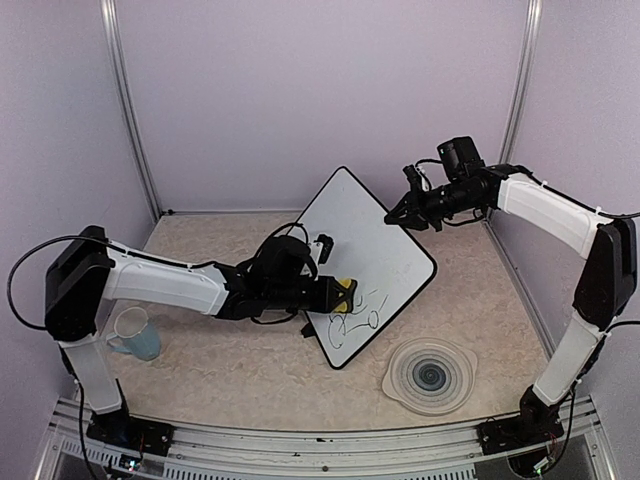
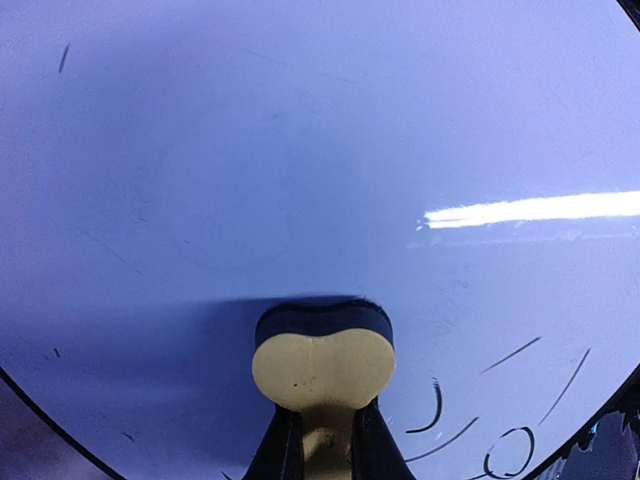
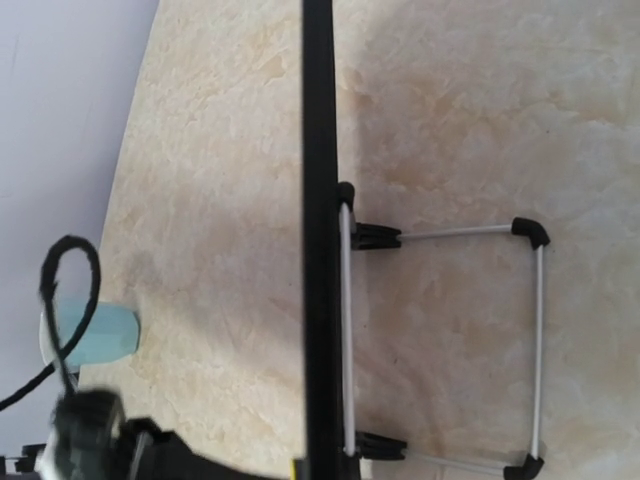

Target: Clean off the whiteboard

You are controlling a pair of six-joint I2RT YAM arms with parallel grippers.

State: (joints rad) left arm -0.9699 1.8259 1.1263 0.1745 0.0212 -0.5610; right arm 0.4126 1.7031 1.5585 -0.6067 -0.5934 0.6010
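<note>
Your left pincer (image 1: pixel 335 293) is clamped on a yellow eraser (image 1: pixel 345 292). In its wrist view only the fingertips show at the bottom edge, and the eraser's (image 2: pixel 322 365) dark felt face is pressed flat to the whiteboard (image 2: pixel 300 150). Near you on the table (image 1: pixel 250 370) sit a ribbed round plate (image 1: pixel 428 375) to the right and a pale blue cup (image 1: pixel 135 333) to the left.

The whiteboard (image 1: pixel 370 240) stands tilted at mid-table, turned corner-on. Black marker loops and lines (image 1: pixel 360 318) crowd its near corner, just beside the eraser; the strokes (image 2: pixel 510 450) are cut off by the wrist view's frame. The rest looks wiped, apart from faint specks.

Farther back, your right pincer (image 1: pixel 408 212) is closed on the board's upper right edge. Its wrist view leaves its fingers out, showing the black frame (image 3: pixel 318 150) edge-on, the wire stand (image 3: pixel 538 340) behind it, and a blurred dark cable loop (image 3: pixel 70 270).
</note>
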